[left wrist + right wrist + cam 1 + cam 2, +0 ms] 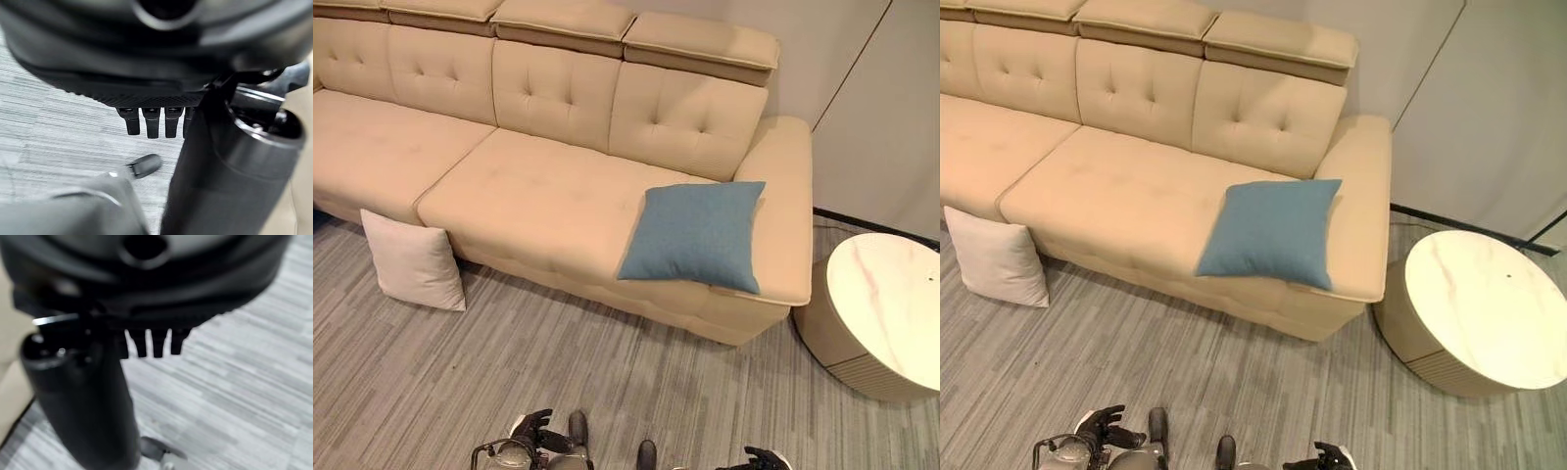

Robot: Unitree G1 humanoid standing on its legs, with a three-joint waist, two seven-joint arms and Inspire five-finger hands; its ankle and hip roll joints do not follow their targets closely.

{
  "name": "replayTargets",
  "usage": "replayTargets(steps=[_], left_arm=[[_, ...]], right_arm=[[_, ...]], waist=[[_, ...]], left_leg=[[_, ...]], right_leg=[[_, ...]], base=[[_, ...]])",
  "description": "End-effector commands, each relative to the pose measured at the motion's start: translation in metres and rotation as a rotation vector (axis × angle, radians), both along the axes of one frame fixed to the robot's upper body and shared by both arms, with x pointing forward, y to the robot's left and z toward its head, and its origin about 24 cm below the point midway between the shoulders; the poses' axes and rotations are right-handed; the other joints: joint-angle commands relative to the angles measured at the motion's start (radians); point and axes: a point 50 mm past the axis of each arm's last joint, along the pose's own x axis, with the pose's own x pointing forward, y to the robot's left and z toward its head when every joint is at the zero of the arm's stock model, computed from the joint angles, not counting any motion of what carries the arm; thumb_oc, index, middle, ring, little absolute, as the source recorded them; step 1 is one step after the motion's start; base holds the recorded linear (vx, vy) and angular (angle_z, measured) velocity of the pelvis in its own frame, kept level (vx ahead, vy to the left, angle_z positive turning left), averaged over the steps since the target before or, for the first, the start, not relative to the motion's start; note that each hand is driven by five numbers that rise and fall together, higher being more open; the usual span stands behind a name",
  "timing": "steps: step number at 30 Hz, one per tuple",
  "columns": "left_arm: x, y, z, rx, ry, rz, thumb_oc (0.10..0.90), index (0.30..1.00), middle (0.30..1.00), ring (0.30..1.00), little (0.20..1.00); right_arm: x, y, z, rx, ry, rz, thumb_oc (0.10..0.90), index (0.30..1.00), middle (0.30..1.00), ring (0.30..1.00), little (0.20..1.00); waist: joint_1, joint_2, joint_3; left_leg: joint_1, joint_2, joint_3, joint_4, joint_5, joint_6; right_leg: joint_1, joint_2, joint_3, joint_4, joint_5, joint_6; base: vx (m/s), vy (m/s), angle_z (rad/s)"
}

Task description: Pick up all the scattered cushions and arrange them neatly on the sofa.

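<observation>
A blue cushion (695, 233) lies flat on the right end of the beige sofa (529, 201), one edge resting against the armrest. On the floor a cream cushion (413, 260) stands upright, leaning against the sofa's front near the seam between its two seats. My left hand (533, 428) hangs low at the bottom of the eye views, well short of both cushions. Its fingers (152, 123) are straight and hold nothing. My right hand (766, 458) shows at the bottom right, its fingers (157, 343) also straight and empty over the floor.
A round low table (891, 304) with a pale marble top stands on the floor just right of the sofa's armrest. Grey striped carpet (607, 372) stretches between me and the sofa. A pale wall (871, 117) runs behind the table.
</observation>
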Motion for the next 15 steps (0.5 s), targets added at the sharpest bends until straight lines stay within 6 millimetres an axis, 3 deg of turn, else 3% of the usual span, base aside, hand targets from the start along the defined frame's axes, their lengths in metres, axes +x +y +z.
replayTargets(steps=[1, 4, 6, 9, 10, 11, 14, 15], left_arm=[[-0.015, 0.008, -0.003, 0.034, 0.037, -0.004, 0.8, 0.9, 0.9, 0.9, 0.9], [-0.013, 0.015, 0.0, 0.049, 0.026, 0.018, 0.8, 0.9, 0.9, 0.9, 0.9], [-0.011, 0.019, 0.001, 0.055, 0.015, 0.03, 0.8, 0.9, 0.9, 0.9, 0.9], [-0.011, 0.021, 0.002, 0.054, 0.01, 0.044, 0.8, 0.9, 0.9, 0.9, 0.9], [-0.011, 0.022, 0.002, 0.052, 0.009, 0.052, 0.8, 0.9, 0.9, 0.9, 0.9], [-0.012, 0.023, 0.002, 0.05, 0.012, 0.059, 0.8, 0.9, 0.9, 0.9, 0.9], [-0.014, 0.022, 0.001, 0.052, 0.018, 0.052, 0.8, 0.9, 0.9, 0.9, 0.9], [-0.015, 0.018, 0.0, 0.046, 0.026, 0.03, 0.8, 0.9, 0.9, 0.9, 0.9]], right_arm=[[0.011, -0.005, 0.005, -0.011, -0.065, 0.007, 0.8, 0.9, 0.9, 0.9, 0.9], [0.021, -0.003, 0.008, -0.01, -0.095, 0.022, 0.8, 0.9, 0.9, 0.9, 0.9], [0.025, -0.002, 0.009, -0.013, -0.107, 0.029, 0.8, 0.9, 0.9, 0.9, 0.9], [0.029, -0.003, 0.011, -0.021, -0.115, 0.048, 0.8, 0.9, 0.9, 0.9, 0.9], [0.032, -0.004, 0.012, -0.031, -0.118, 0.065, 0.8, 0.9, 0.9, 0.9, 0.9], [0.034, -0.004, 0.013, -0.038, -0.119, 0.075, 0.8, 0.9, 0.9, 0.9, 0.9], [0.032, -0.007, 0.013, -0.046, -0.112, 0.077, 0.8, 0.9, 0.9, 0.9, 0.9], [0.027, -0.008, 0.012, -0.043, -0.103, 0.065, 0.8, 0.9, 0.9, 0.9, 0.9]], waist=[[0.015, 0.002, -0.046], [0.005, 0.02, -0.031], [-0.002, 0.029, -0.024], [-0.005, 0.034, -0.028], [-0.002, 0.03, -0.033], [-0.004, 0.027, -0.031], [-0.016, 0.022, -0.031], [-0.023, 0.015, -0.045]], left_leg=[[0.049, -0.057, 0.001, 0.132, -0.103, 0.073], [0.108, -0.065, -0.001, 0.112, -0.125, 0.11], [0.132, -0.063, 0.002, 0.1, -0.134, 0.119], [0.169, -0.061, 0.012, 0.09, -0.157, 0.117], [0.194, -0.061, 0.026, 0.086, -0.177, 0.11], [0.209, -0.063, 0.03, 0.083, -0.185, 0.106], [0.244, -0.068, 0.025, 0.082, -0.202, 0.096], [0.247, -0.063, 0.022, 0.101, -0.211, 0.083]], right_leg=[[-0.048, -0.065, 0.054, 0.214, -0.088, 0.129], [-0.149, -0.089, 0.063, 0.438, -0.031, 0.152], [-0.193, -0.095, 0.055, 0.503, -0.008, 0.157], [-0.216, -0.116, -0.013, 0.433, -0.029, 0.144], [-0.236, -0.134, -0.084, 0.325, -0.015, 0.148], [-0.249, -0.137, -0.11, 0.276, 0.006, 0.153], [-0.224, -0.124, -0.118, 0.186, 0.029, 0.17], [-0.195, -0.1, -0.084, 0.164, 0.025, 0.151]], base=[[0.32, 0.257, -0.86], [0.17, 0.16, -0.47], [0.13, 0.073, 0.07], [0.2, -0.017, -0.01], [0.26, -0.096, -0.21], [0.26, -0.118, -0.28], [0.21, -0.131, -0.49], [0.26, -0.229, -0.16]])
